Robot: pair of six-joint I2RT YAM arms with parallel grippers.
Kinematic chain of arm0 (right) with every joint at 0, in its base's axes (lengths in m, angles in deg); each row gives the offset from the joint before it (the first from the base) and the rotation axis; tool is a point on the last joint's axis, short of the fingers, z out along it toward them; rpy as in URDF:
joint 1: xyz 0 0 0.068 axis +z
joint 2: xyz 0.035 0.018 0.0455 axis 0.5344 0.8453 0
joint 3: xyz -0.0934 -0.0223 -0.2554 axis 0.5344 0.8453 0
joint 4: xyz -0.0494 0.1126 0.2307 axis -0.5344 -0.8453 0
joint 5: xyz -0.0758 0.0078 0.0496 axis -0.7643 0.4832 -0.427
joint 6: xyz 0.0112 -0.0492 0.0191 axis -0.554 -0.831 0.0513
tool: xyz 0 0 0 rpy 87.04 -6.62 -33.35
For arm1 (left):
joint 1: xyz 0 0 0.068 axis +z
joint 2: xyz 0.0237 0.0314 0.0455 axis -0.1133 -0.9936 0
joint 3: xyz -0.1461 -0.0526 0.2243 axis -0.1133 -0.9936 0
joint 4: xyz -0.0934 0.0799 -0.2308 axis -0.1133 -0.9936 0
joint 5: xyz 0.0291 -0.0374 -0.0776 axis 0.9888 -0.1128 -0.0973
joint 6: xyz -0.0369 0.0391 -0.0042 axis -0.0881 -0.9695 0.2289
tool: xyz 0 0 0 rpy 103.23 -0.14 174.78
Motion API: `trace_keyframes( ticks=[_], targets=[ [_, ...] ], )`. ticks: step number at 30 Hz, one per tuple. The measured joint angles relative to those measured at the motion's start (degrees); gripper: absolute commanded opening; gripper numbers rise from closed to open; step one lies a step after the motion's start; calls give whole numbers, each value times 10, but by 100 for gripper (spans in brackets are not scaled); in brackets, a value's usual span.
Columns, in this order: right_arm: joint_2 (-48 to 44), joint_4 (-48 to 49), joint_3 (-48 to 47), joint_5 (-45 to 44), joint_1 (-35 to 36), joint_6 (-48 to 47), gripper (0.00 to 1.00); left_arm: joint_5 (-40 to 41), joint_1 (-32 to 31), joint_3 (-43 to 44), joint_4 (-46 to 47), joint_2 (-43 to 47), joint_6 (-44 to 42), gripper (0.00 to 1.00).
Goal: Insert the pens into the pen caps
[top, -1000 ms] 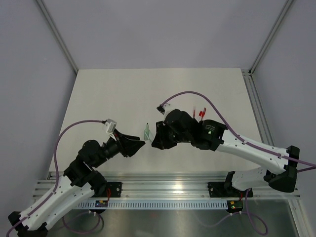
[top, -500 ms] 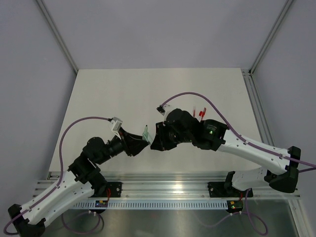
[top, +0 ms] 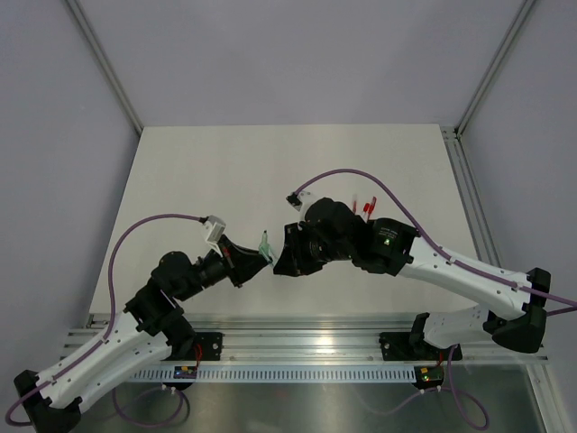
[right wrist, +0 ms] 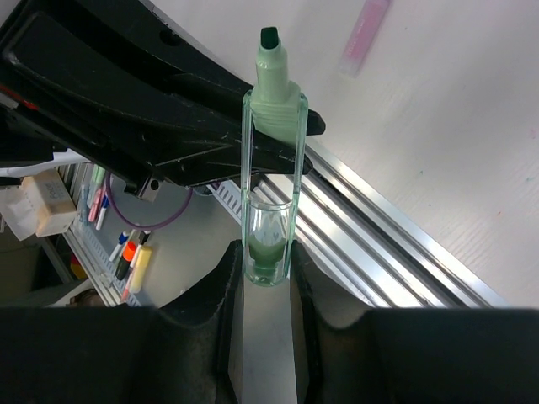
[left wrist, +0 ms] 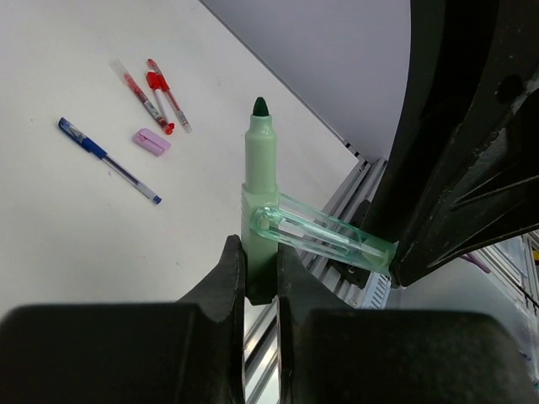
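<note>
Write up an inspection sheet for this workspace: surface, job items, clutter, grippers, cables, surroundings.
Surface: white table, plain and matte.
Job's things: green pen stands upright with its tip bare. The clear green cap lies crosswise against the pen's barrel and is not on the tip. A blue pen, a pink cap and three red pens lie loose on the table.
Clutter: a box and assorted markers off the table, beyond the rail.
Grippers: left gripper is shut on the green pen. The right gripper is shut on the clear green cap.
Cables: a purple cable arcs over each arm, away from the fingers.
Surroundings: grey walls; aluminium rail at the near edge.
</note>
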Motion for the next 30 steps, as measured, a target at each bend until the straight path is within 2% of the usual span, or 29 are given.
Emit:
trace_keyframes(
  ticks=[5, 15, 30],
  targets=[
    [0, -27, -28, -16, -1, -3, 2, 1, -5, 0, -3, 4, -2, 0],
    [42, -76, -181, -102, -20, -40, 2, 4, -26, 0, 13, 20, -4, 0],
    [141, -95, -251, -73, -47, -71, 2, 8, -39, 0, -49, 38, -7, 0]
  ],
)
